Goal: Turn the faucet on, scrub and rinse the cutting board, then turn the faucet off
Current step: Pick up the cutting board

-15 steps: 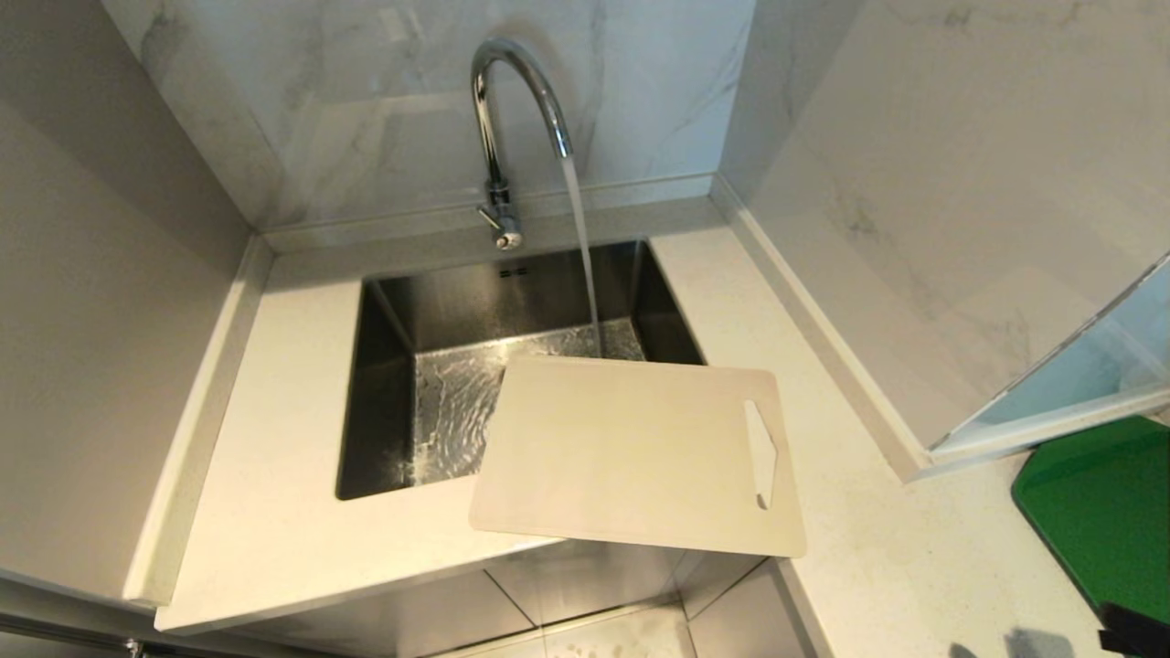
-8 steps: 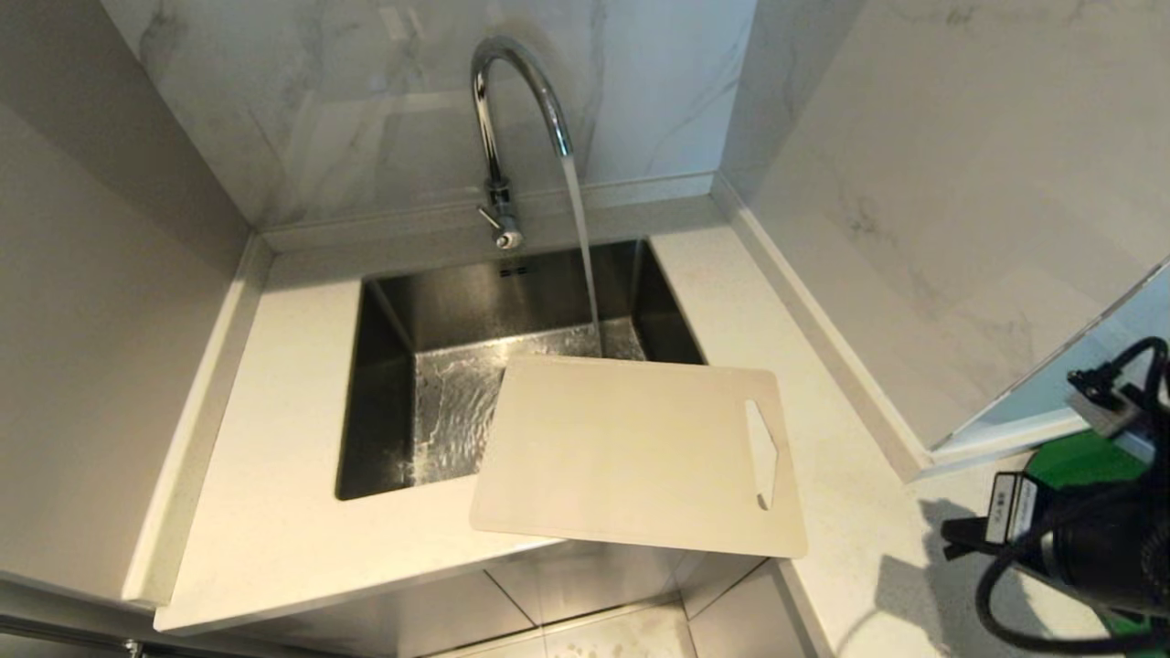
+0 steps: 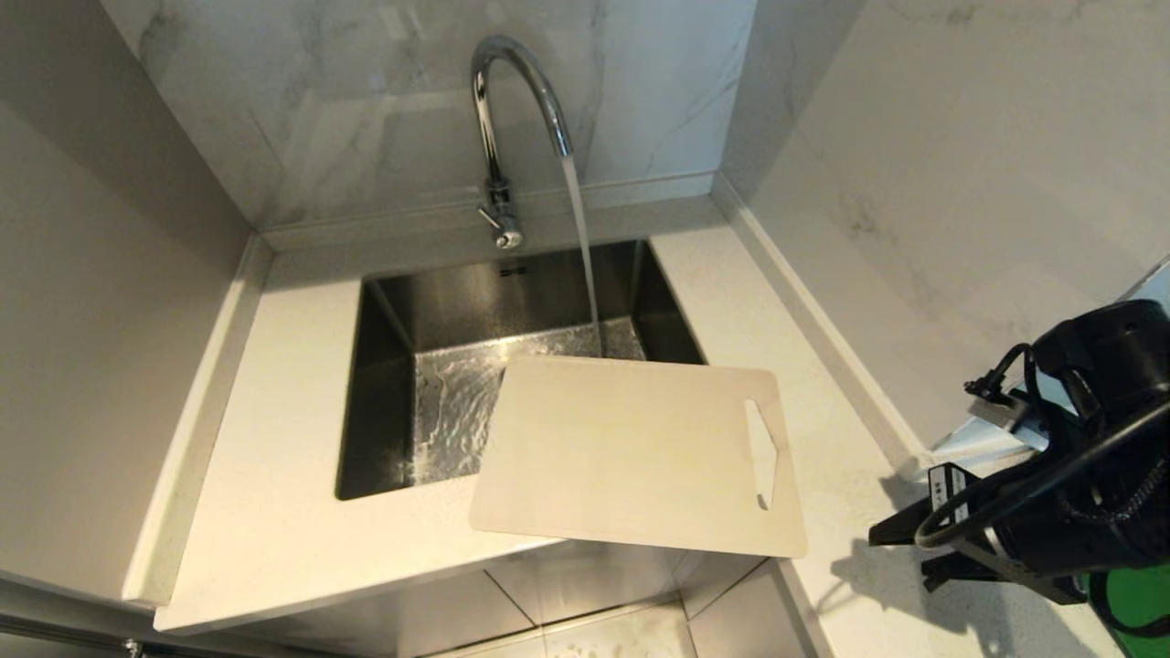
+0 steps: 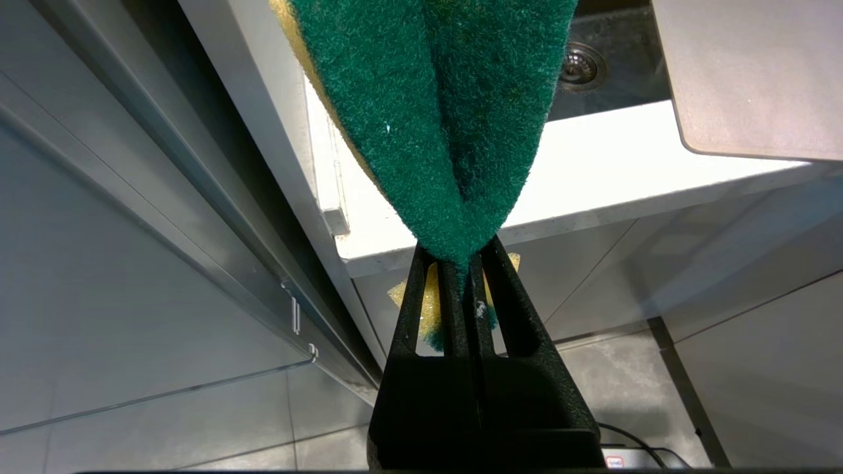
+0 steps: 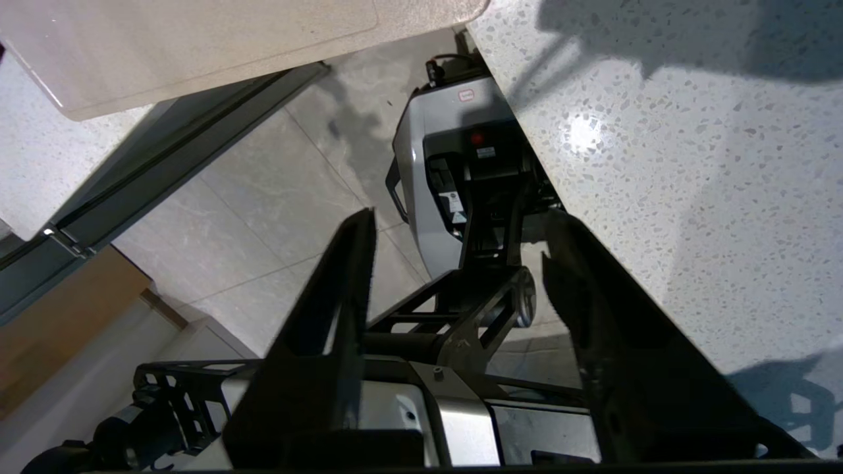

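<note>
faucet [image 3: 512,137] running into the sink [image 3: 384,402] | cutting board [image 3: 635,452] lying flat, bridging the sink's near right corner and the counter [image 3: 274,512] | we are holding our right gripper [image 3: 900,548] unclenched and empty over the counter, right of the board, apart from it | our left gripper [image 4: 461,263] is clamping the green sponge [image 4: 428,118] higher than the counter, out beyond its front edge

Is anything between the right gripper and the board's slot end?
Nothing visible. The right gripper, open, is over bare counter to the right of the board, whose slot faces it. The stream falls just behind the board.
</note>
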